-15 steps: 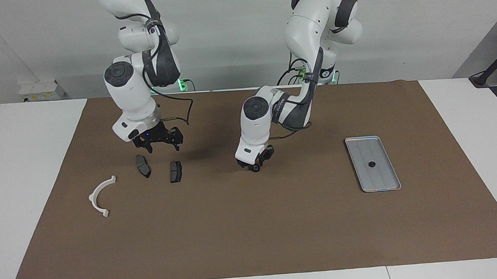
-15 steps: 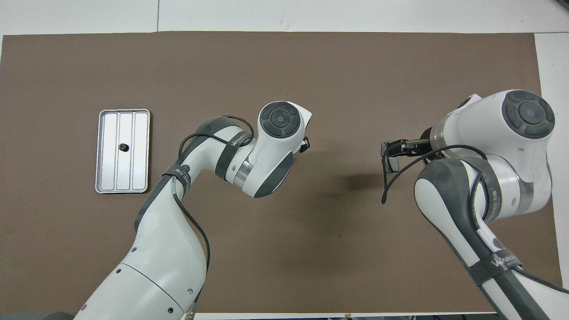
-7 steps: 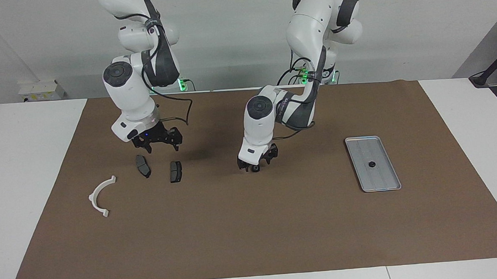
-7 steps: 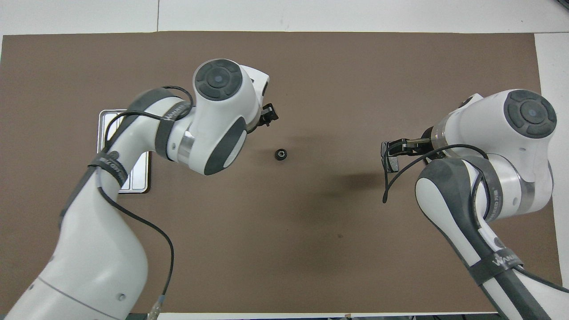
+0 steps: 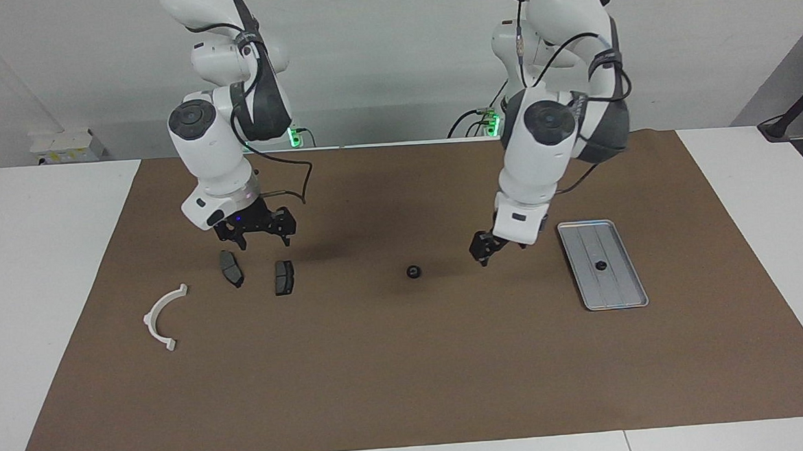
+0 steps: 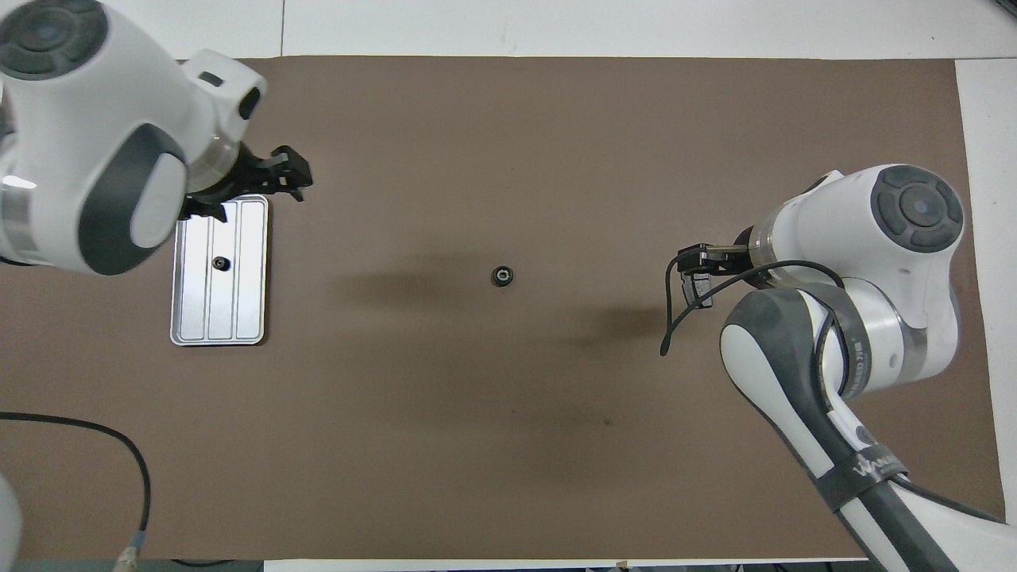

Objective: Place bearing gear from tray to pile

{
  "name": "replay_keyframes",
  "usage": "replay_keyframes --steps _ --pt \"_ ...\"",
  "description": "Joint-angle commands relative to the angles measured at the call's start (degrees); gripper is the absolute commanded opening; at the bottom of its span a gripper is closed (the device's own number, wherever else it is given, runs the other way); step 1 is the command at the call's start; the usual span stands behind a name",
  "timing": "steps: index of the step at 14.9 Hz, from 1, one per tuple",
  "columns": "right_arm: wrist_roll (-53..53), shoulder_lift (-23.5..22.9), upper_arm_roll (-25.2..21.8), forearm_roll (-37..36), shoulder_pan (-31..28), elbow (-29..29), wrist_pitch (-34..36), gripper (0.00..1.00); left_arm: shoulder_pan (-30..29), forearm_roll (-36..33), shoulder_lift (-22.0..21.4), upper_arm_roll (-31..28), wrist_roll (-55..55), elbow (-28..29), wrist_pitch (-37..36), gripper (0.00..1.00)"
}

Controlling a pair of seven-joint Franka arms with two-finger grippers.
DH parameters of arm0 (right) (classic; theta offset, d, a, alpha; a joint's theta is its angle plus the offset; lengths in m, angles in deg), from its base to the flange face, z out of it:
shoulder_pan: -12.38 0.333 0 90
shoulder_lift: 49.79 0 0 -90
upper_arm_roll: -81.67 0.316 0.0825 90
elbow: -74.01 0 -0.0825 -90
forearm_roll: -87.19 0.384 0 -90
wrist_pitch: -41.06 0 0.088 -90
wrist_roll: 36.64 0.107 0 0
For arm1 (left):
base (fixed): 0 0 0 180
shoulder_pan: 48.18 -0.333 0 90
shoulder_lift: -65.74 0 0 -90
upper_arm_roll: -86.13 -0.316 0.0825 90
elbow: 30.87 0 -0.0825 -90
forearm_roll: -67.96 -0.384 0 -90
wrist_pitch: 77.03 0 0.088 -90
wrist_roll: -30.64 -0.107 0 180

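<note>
Brown mat covers the table. Count: two small black bearing gears, one silver tray, two dark pads, one white half-ring bracket. One bearing gear lies alone mid-mat, between tray and pile; the second gear sits in the tray. Left gripper hangs empty over the mat beside the tray, fingers released; in the facing view the loose gear lies at its 8 o'clock, apart from it. Right gripper waits over the pads, fingers spread, holding nothing.
</note>
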Motion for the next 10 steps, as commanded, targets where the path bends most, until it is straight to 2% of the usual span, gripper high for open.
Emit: replay_keyframes --steps 1,3,6,7,10 --pt "6.4 -1.0 0.1 -0.4 3.3 -0.1 -3.1 1.00 -9.2 -0.4 -2.5 1.0 -12.8 3.8 -1.4 1.00" --pt "7.7 -1.9 0.1 -0.4 4.9 0.0 -3.7 1.00 -13.4 -0.2 -4.9 1.0 -18.6 9.7 3.3 1.00" --pt "15.1 -3.7 0.1 -0.4 7.9 0.5 -6.2 1.00 -14.9 -0.2 -10.0 1.0 -19.5 24.3 17.9 1.00" --pt "17.8 -4.3 0.1 -0.4 9.0 0.5 -7.1 1.00 -15.7 -0.2 -10.7 1.0 -19.6 27.5 21.2 1.00" --pt "24.1 -7.5 0.1 -0.9 11.6 3.3 -8.4 1.00 -15.4 -0.2 -9.1 1.0 -20.1 29.4 24.2 1.00"
